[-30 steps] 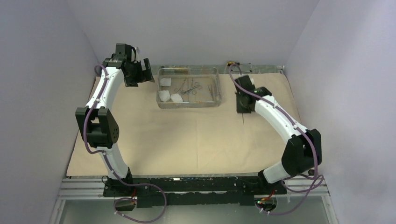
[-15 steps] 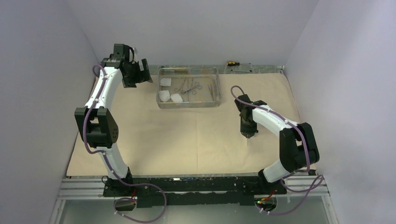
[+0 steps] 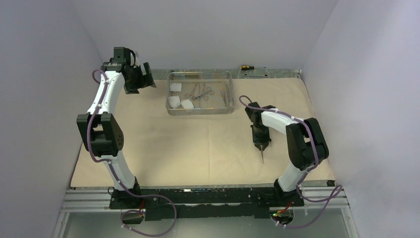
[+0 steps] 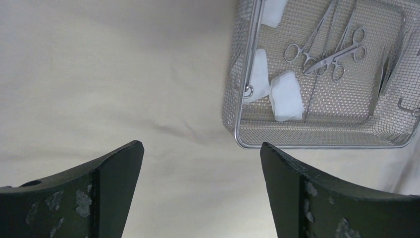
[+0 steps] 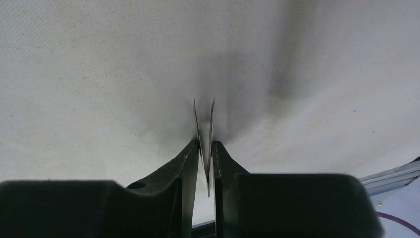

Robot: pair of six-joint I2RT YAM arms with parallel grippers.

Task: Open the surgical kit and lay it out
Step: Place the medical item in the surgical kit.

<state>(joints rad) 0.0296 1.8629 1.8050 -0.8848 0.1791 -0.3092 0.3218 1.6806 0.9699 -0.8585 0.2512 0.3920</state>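
The beige wrap cloth [image 3: 198,144] lies spread flat over the table. The steel wire-mesh tray [image 3: 200,112] stands on it at the back middle, holding white gauze pads [image 3: 180,102], ring-handled clamps [image 3: 200,92] and slim tweezers [image 3: 226,93]. In the left wrist view the tray [image 4: 317,144] shows the gauze pads [image 4: 286,95] and clamps [image 4: 332,52]. My left gripper [image 3: 144,78] is open and empty, raised left of the tray. My right gripper [image 3: 260,145] is shut on a tweezers [image 3: 261,154], held low over the cloth right of centre; its two tips [image 5: 204,116] point toward the back.
A yellow-handled screwdriver [image 3: 246,67] lies on the metal strip behind the cloth at the back right. Grey walls close in left, right and back. The arm bases and rail run along the near edge.
My right gripper has drawn back from beside the tray toward the near side with the tweezers and lowered to the cloth. My left gripper has shifted a little left and back.
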